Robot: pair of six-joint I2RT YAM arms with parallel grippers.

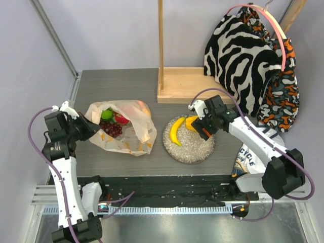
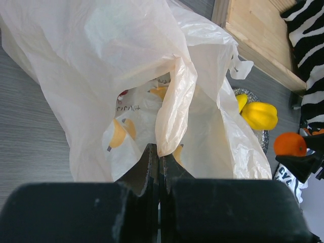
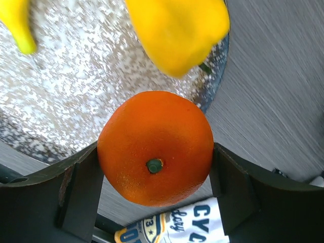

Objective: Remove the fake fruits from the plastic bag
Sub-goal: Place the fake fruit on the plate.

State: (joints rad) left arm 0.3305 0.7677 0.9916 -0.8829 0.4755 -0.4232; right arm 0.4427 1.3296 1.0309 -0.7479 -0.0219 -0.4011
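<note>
Grips the orange (image 3: 154, 147) in the right claw (image 3: 157, 177), hangs it over the rim of the plate (image 3: 76, 96) beside yellow pepper (image 3: 177, 30) and banana (image 3: 17, 25), pinches an edge of the plastic bag (image 2: 126, 61) in the clenched left claw (image 2: 158, 162), grapes (image 1: 110, 128), green apple (image 1: 106, 114), red fruit (image 1: 121, 119) inside, well left of that right claw.

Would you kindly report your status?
Left gripper shut on plastic bag. Right gripper shut on orange, over plate edge. Grapes, green apple inside bag. Nothing in the way.
</note>
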